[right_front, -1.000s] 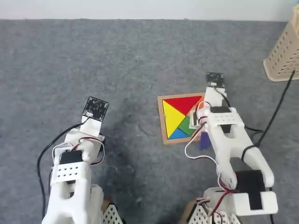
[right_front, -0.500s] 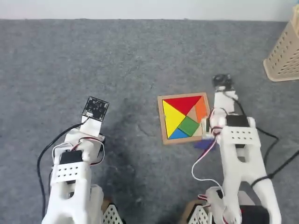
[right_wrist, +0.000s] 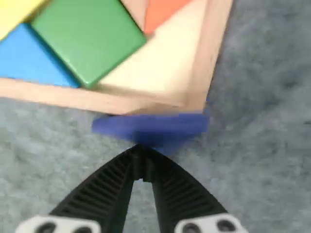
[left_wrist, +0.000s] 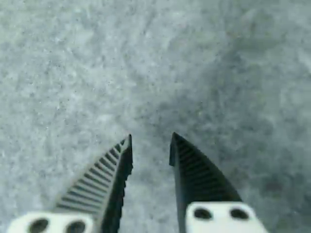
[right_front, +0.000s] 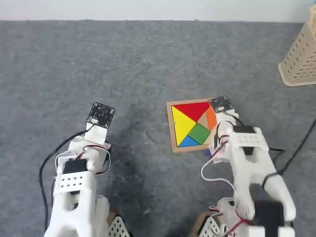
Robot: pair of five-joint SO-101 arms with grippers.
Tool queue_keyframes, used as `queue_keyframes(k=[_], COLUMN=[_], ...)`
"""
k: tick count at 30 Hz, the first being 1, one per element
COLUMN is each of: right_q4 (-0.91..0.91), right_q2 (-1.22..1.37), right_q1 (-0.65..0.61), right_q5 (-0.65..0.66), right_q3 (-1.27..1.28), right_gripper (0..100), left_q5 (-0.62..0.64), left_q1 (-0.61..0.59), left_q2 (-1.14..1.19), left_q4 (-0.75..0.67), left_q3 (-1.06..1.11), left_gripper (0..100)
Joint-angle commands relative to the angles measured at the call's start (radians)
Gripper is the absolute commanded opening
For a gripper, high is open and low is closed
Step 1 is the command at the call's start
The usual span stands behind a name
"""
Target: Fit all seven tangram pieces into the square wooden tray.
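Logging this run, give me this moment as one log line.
left pincer: open over grey carpet | right pincer: shut, tips at dark blue tangram piece outside square wooden tray corner | tray corner slot: bare

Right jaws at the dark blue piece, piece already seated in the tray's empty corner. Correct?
Not seated: the dark blue piece lies outside the tray, against its outer corner, right jaws at it; the corner slot is bare. Right wrist view shows it.

Grey, felt-like cloth covers the counter (right_front: 89, 59). A beige perforated block (right_front: 299, 57) stands at its far right edge. Left of the block, a pale wall strip (right_front: 148, 9) runs along the counter's far side. The light is soft and even.
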Motion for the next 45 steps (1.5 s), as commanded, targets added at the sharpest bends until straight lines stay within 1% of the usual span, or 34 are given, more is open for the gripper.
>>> queue_keyframes(k=[1, 11, 14, 17, 29, 33, 36, 45], right_q4=[-0.019, -0.013, -0.013, -0.012, -0.01, -0.01, -0.027, -0.222], right_q2=[0.058, 0.101, 0.104, 0.104, 0.104, 0.104, 0.105, 0.177], right_q1=[0.013, 0.013, 0.008, 0.005, 0.005, 0.015, 0.008, 0.024], right_q5=[-0.037, -0.04, -0.092, -0.112, -0.117, -0.203, -0.247, -0.249], right_q3=[-0.092, -0.181, -0.222, -0.258, -0.347, -0.419, -0.442, -0.361], right_gripper=[0.7, 0.7, 0.7, 0.7, 0.7, 0.8, 0.9, 0.7], left_q5=[0.008, 0.008, 0.008, 0.008, 0.008, 0.008, 0.008, 0.008], left_q1=[0.005, 0.005, 0.005, 0.005, 0.005, 0.005, 0.005, 0.005], left_q2=[-0.021, -0.021, -0.021, -0.021, -0.021, -0.02, -0.02, -0.02], left_q4=[-0.018, -0.018, -0.018, -0.018, -0.018, -0.018, -0.018, -0.018], left_q3=[-0.002, -0.002, -0.002, -0.002, -0.002, -0.002, -0.002, -0.002], left_gripper=[12, 12, 12, 12, 12, 12, 12, 12])
